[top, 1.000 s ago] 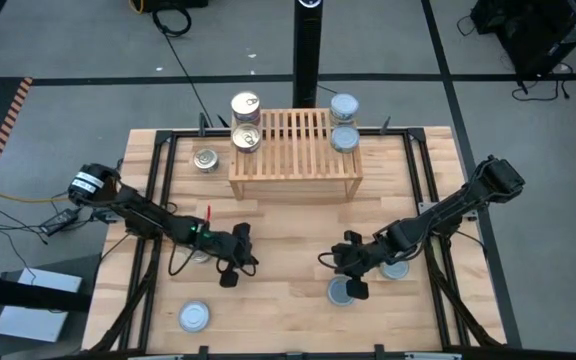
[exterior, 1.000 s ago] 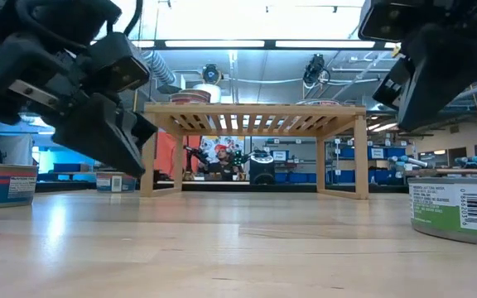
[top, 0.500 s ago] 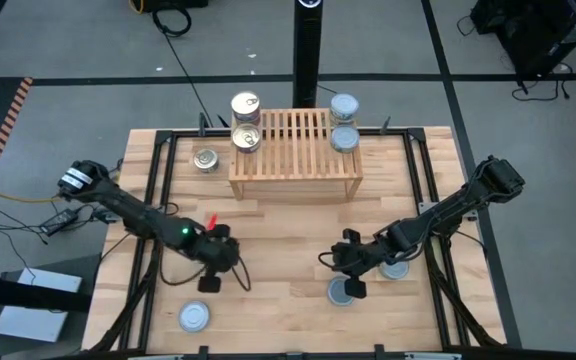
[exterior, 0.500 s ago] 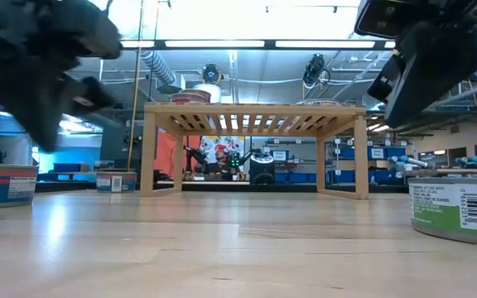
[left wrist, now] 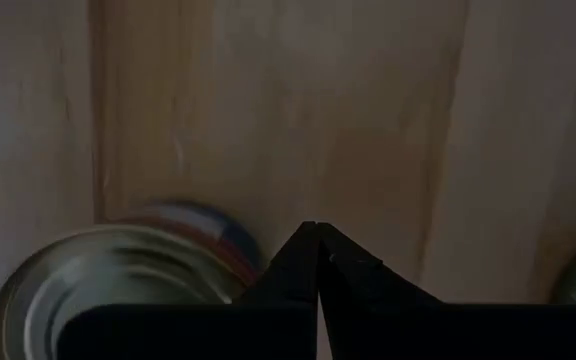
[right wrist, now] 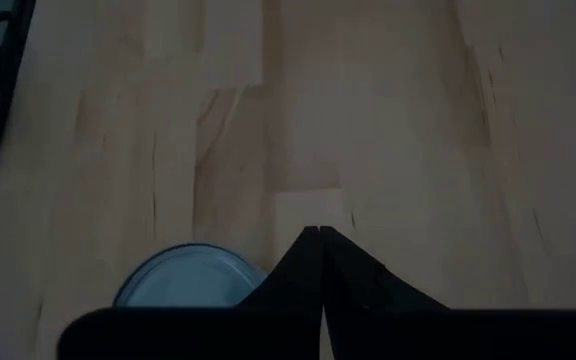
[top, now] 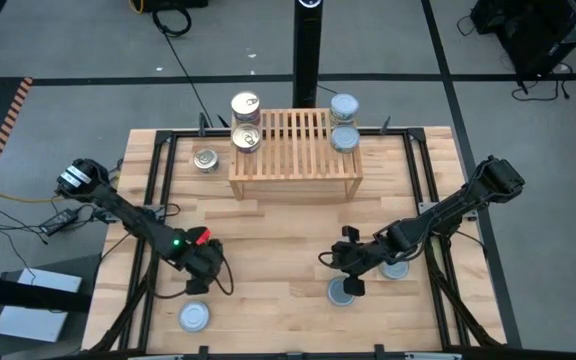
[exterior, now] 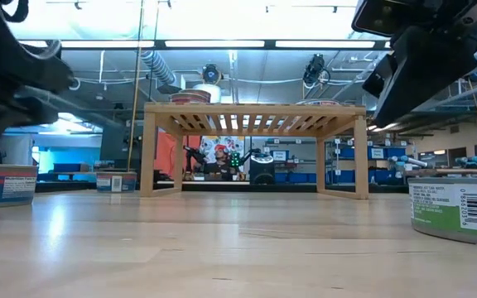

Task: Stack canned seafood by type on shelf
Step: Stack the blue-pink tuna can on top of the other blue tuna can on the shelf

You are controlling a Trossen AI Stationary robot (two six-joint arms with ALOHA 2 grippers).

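Observation:
The light-wood shelf (top: pixel 295 150) stands at the table's far middle. It carries two gold-lidded tins (top: pixel 246 137) at its left end and two pale blue-lidded tins (top: pixel 344 137) at its right end. My left gripper (top: pixel 199 284) is shut and hangs over the near left, just beyond a silver-lidded tin (top: pixel 195 317) that rests on its base; the left wrist view shows another tin (left wrist: pixel 118 275) beside the shut gripper (left wrist: pixel 316 232). My right gripper (top: pixel 349 287) is shut too, beside a blue-lidded tin (top: pixel 342 292), seen again as the tin (right wrist: pixel 188 290) in the right wrist view.
One more tin (top: pixel 206 159) stands on the table left of the shelf, and another (top: pixel 396 267) lies partly under my right arm. In the low view a green-labelled tin (exterior: pixel 462 207) sits at the right and a blue-and-red one (exterior: pixel 2 184) at the left. Bare wood (top: pixel 278 250) lies between the arms.
My left gripper has swung from the table's middle toward the near left edge, ending just beyond the silver-lidded tin there. No tin has moved.

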